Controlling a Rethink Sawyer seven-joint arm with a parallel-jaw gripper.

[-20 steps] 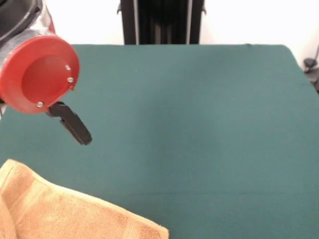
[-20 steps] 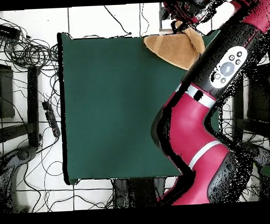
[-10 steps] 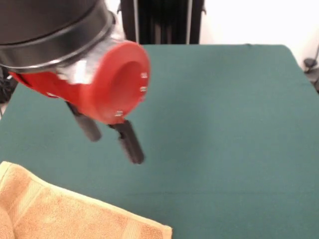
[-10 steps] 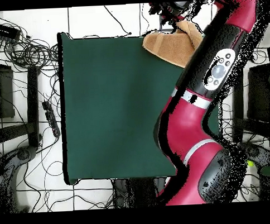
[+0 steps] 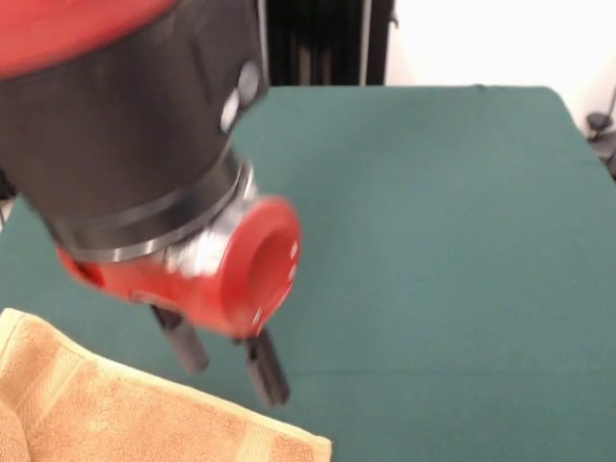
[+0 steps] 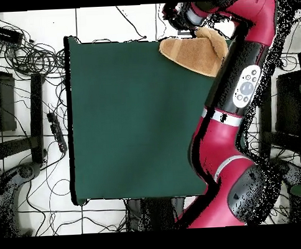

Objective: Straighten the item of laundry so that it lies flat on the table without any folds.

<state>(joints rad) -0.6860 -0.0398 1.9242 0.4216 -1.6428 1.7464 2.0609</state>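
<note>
Green felt-covered counter [image 5: 433, 241]: large, rectangular, filling most of both views; surface bare apart from one item of laundry at a corner. Pale tiled floor surrounds it in the overhead view, with tangled black cables [image 6: 25, 57] along one side.

Item of laundry [image 5: 115, 414]: small orange-yellow terry towel with a hemmed edge. In the front view it lies at the lower left corner of the counter, cut off by the picture's left and bottom edges; a hem band runs along its upper edge and a fold or ridge shows near the left. In the overhead view [image 6: 193, 53] it sits bunched at the counter's top right corner, partly over the edge, not spread flat.

Arm [image 6: 239, 94]: red and black, reaching along the counter's right side in the overhead view toward the towel corner.

End effector [image 5: 229, 358]: two dark fingers [image 5: 267, 369] hanging below a red wrist flange, set apart with a clear gap between them, holding nothing. Tips appear just above the towel's upper hem in the front view but are well above the counter, not touching the towel.
</note>
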